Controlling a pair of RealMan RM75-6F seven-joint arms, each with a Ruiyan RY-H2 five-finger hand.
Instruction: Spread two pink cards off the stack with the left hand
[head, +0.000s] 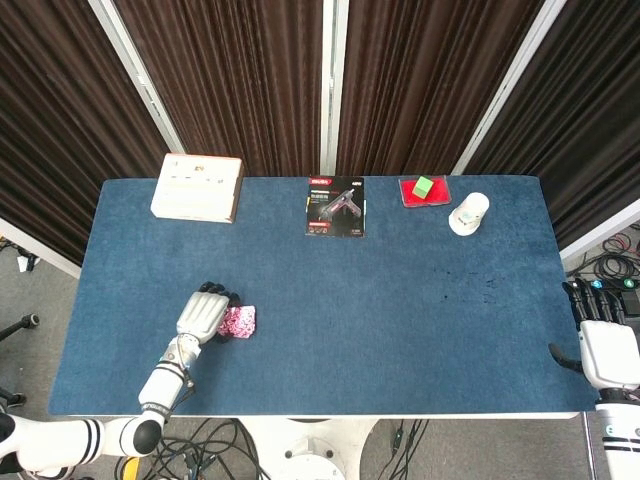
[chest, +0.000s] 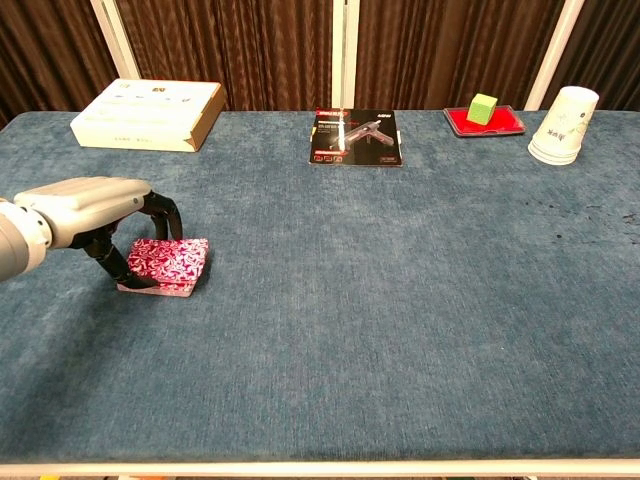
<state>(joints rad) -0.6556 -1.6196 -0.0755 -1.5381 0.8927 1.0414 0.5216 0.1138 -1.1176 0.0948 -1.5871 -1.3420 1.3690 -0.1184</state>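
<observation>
The pink patterned card stack (chest: 170, 262) lies on the blue table near its front left. In the head view the stack (head: 241, 322) pokes out to the right of my left hand (head: 203, 314). My left hand (chest: 95, 205) arches over the stack's left end, with curled fingers (chest: 165, 222) at its far edge and the thumb at its near left edge. The top cards sit lifted and shifted back from the bottom ones. My right hand (head: 604, 345) hangs off the table's right edge, holding nothing, its fingers straight.
Along the far edge stand a flat cardboard box (chest: 148, 113), a glue-gun package (chest: 355, 137), a red tray (chest: 484, 121) with a green cube (chest: 483, 107), and stacked paper cups (chest: 564, 125). Blue cloth (chest: 400, 300) stretches to the right of the stack.
</observation>
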